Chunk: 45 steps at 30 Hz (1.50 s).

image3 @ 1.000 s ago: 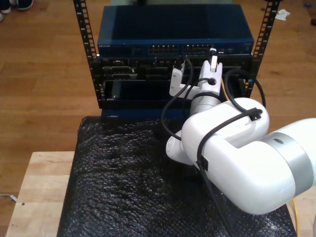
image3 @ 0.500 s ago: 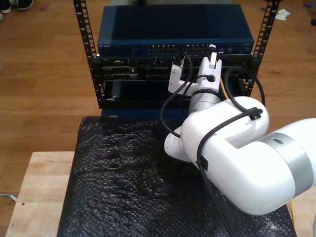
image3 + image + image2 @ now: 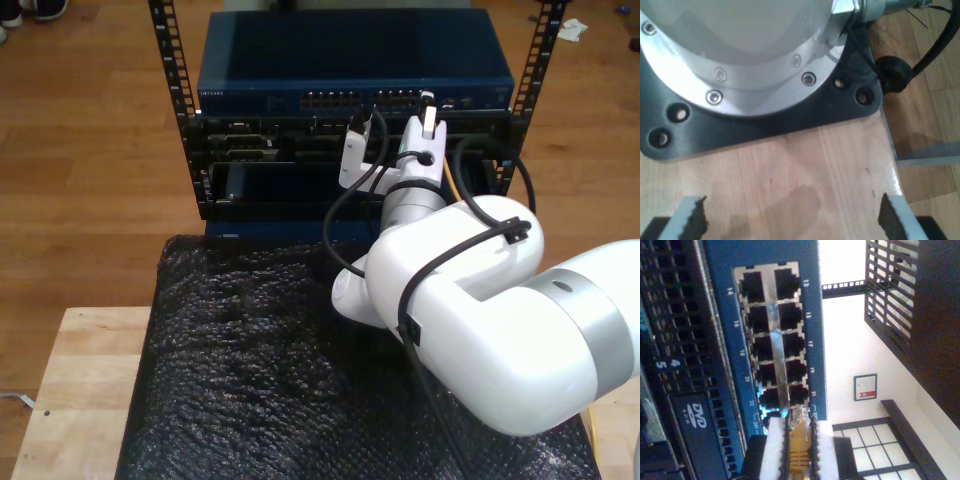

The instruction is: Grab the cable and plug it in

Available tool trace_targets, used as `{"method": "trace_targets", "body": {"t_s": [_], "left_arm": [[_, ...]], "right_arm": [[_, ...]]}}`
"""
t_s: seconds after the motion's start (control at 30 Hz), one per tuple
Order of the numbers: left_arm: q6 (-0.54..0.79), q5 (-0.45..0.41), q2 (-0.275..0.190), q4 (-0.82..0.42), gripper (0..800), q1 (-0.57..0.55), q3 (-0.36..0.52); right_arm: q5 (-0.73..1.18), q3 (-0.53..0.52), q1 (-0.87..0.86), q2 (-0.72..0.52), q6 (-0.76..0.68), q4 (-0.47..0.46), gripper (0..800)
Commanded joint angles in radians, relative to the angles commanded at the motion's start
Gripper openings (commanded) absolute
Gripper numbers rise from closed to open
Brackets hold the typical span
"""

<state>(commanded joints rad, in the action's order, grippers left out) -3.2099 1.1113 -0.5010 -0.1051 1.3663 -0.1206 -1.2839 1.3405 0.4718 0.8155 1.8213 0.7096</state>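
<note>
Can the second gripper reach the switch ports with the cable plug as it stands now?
Probably yes. My second gripper holds the cable with its clear plug right at the end of the port block on the blue switch. Nothing stands between plug and ports.

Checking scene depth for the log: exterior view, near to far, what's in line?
Black bubble wrap mat → my second gripper with the cable between its fingers → blue network switch in the rack → wooden floor beyond.
</note>
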Motion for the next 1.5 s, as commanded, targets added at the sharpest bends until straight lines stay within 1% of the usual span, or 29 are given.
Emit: {"method": "trace_targets", "body": {"t_s": [0.7, 0.87, 0.9, 0.97, 1.03, 1.07, 1.17, 1.5], "left_arm": [[0.000, 0.002, 0.000, 0.000, 800, 0.000, 0.000], [0.000, 0.002, 0.000, 0.000, 800, 0.000, 0.000], [0.000, 0.000, 0.000, 0.000, 800, 0.000, 0.000], [0.000, 0.002, 0.000, 0.000, 800, 0.000, 0.000], [0.000, 0.002, 0.000, 0.000, 800, 0.000, 0.000], [0.000, 0.000, 0.000, 0.000, 800, 0.000, 0.000], [0.000, 0.000, 0.000, 0.000, 800, 0.000, 0.000], [0.000, 0.000, 0.000, 0.000, 800, 0.000, 0.000]], "right_arm": [[0.029, 0.054, -0.009, 0.009, 0.000, 0.000, 0], [0.028, 0.048, -0.011, 0.011, -0.003, 0.000, 0], [0.028, 0.043, -0.011, 0.009, -0.012, -0.002, 30], [0.028, 0.040, -0.012, 0.009, -0.034, -0.020, 114], [0.028, 0.020, -0.014, 0.006, -0.048, -0.044, 217], [0.026, 0.003, -0.015, 0.002, -0.051, -0.055, 236], [0.021, -0.017, -0.014, -0.011, -0.052, -0.080, 256], [0.017, -0.109, -0.014, -0.092, -0.057, -0.080, 257]]}}
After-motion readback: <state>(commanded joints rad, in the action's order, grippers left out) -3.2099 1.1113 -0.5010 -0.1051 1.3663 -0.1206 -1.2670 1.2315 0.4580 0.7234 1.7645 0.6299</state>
